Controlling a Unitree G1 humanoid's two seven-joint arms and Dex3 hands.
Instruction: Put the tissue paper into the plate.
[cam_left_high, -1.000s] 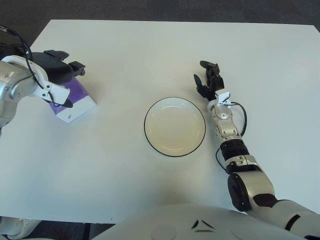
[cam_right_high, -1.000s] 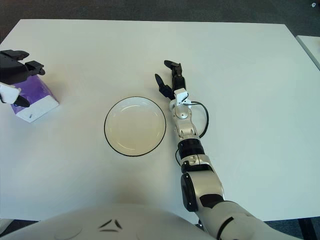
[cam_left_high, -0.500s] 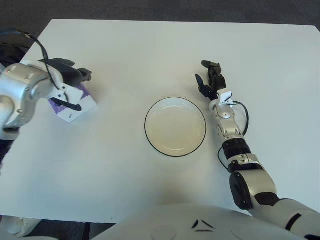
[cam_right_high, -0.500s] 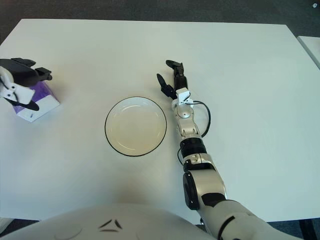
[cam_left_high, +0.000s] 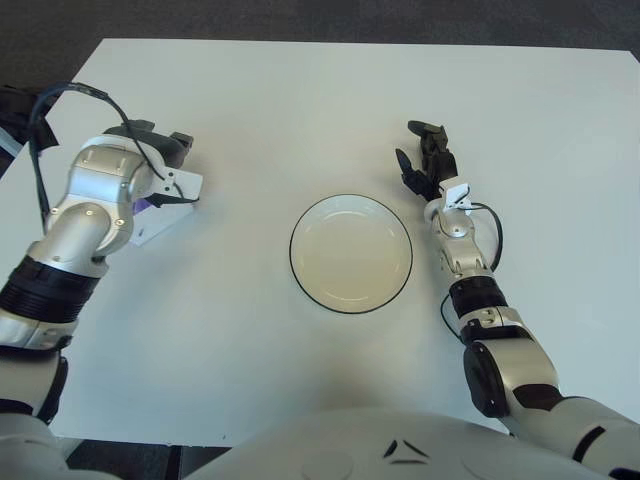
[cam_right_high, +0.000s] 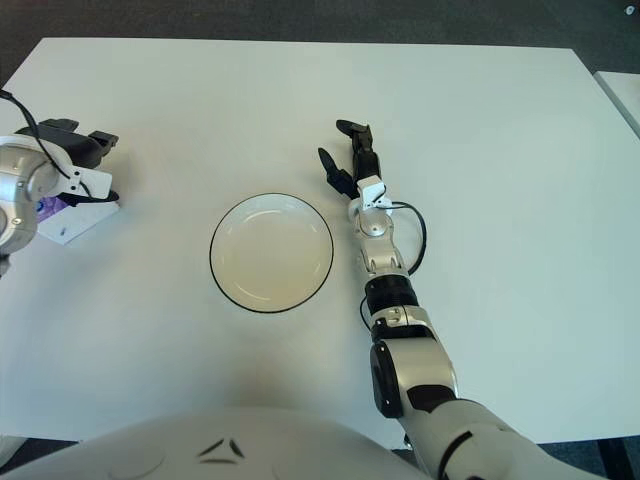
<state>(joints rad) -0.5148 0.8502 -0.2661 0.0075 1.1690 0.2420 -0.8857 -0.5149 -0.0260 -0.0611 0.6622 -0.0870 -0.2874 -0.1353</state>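
Observation:
The tissue paper pack (cam_left_high: 148, 222), purple and white, lies flat at the table's left side. My left hand (cam_left_high: 180, 170) sits right over it and hides most of it; only the pack's near corner shows under the wrist. Whether the hand grips the pack is hidden. The round white plate (cam_left_high: 296, 272) with a dark rim stands empty in the middle of the table, well to the right of the pack. My right hand (cam_left_high: 424, 160) shows just beyond the plate's right edge, its fingers (cam_left_high: 432, 131) spread and holding nothing.
The white table (cam_left_high: 320, 90) ends in a dark floor beyond its far edge and to the left. My left forearm (cam_left_high: 70, 250) crosses the near left part, and my right forearm (cam_left_high: 462, 265) runs along the plate's right side.
My left arm has swung in from the left, so the hand now covers most of the pack. The pack, the plate and my right hand stay where they were.

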